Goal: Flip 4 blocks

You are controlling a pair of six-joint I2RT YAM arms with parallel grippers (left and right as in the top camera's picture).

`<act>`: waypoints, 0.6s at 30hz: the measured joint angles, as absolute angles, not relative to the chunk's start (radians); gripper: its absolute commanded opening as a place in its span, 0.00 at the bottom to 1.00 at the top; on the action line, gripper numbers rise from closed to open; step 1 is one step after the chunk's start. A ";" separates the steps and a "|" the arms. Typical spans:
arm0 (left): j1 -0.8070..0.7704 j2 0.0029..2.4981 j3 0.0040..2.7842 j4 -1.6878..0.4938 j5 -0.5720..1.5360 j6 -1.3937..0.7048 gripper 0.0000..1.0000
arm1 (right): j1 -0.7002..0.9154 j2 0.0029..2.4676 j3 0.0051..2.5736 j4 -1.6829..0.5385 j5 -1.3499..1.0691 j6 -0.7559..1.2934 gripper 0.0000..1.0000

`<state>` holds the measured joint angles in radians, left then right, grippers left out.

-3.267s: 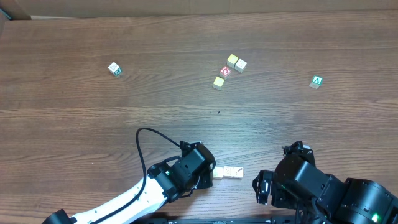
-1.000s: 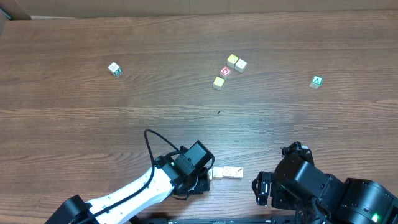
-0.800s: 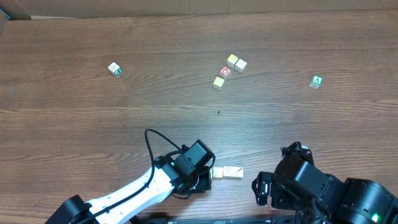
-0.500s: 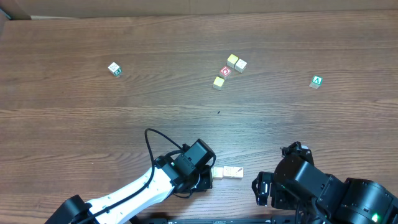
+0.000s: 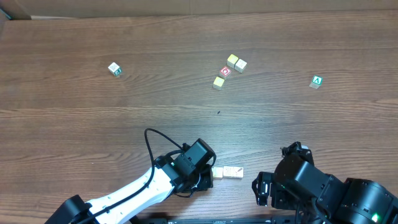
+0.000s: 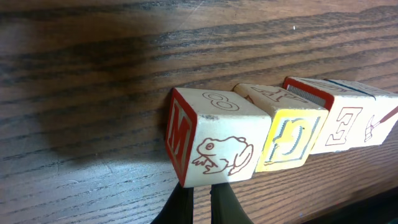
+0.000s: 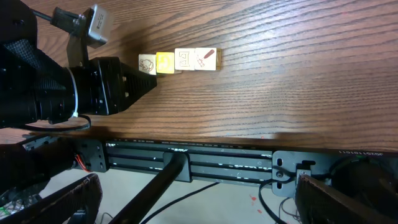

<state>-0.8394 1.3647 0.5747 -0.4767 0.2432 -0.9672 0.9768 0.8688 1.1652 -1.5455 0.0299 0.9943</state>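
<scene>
Left wrist close-up: left tool (image 6: 202,194) pinched together just beside frog-marked end of four blocks (image 6: 280,137) rowed on counter (image 6: 93,93); right tool (image 5: 264,186) spread wide.

Over the last few seconds the left arm (image 5: 155,183) has swung round. Its white forearm now lies flatter along the table's near edge, more of the elbow shows toward the near-left corner, and the black cable (image 5: 149,138) loop has slid a little to the right with it. The left claw (image 6: 203,200) has settled at the left end of the row of blocks (image 5: 230,173). There the frog-faced end block (image 6: 211,146), slightly askew and out of line a second ago, now sits squarely against its neighbour.
</scene>
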 measured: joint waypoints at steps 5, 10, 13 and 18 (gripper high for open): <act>-0.839 1.365 0.575 -0.473 0.243 -0.967 0.04 | 0.977 0.869 1.165 -1.545 0.030 0.994 1.00; -0.839 1.365 0.575 -0.459 0.243 -0.967 0.04 | 0.977 0.869 1.165 -1.546 0.030 0.994 1.00; -0.839 1.365 0.575 -0.454 0.242 -0.969 0.04 | 0.977 0.869 1.165 -1.549 0.030 0.994 1.00; -0.839 1.365 0.575 -0.451 0.239 -0.970 0.04 | 0.977 0.869 1.165 -1.551 0.030 0.994 1.00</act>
